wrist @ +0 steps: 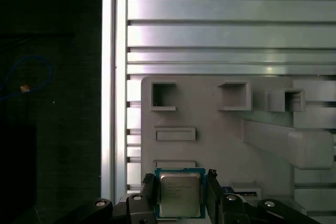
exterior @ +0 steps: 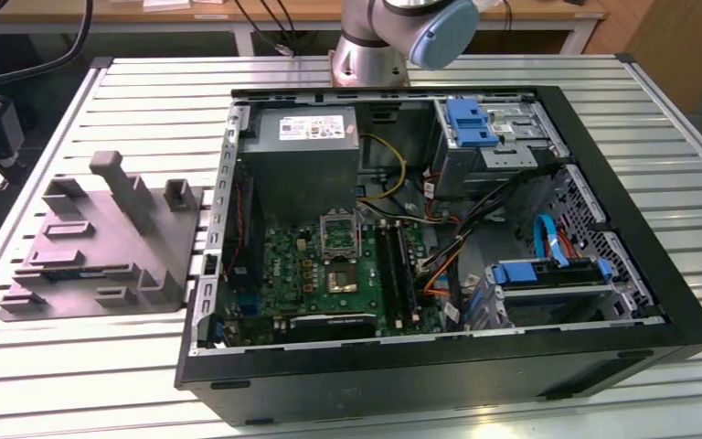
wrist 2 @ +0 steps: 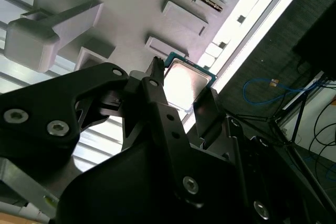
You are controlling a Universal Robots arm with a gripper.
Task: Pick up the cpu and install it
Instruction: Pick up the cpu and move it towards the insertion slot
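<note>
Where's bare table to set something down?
Bare slats: the table between the grey tray and the near edge, and the strip on the exterior view's right of the computer case. Crowded: case interior, and the tray, where the end effector grips the cpu.

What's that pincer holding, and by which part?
The pincer grips the cpu by two opposite side edges, one finger on each, above the grey tray.

- cpu point(wrist: 180, 195): silvery-grey top, teal-green rim.
- gripper point(wrist: 180, 182): black.
- tray point(exterior: 77, 240): plain matte grey, at the exterior view's left.
- table point(exterior: 70, 366): silver, ribbed in parallel slats.
- computer case point(exterior: 449, 375): black shell.
- motherboard point(exterior: 314, 274): green.
- drive brackets point(exterior: 471, 123): bright blue.
</note>
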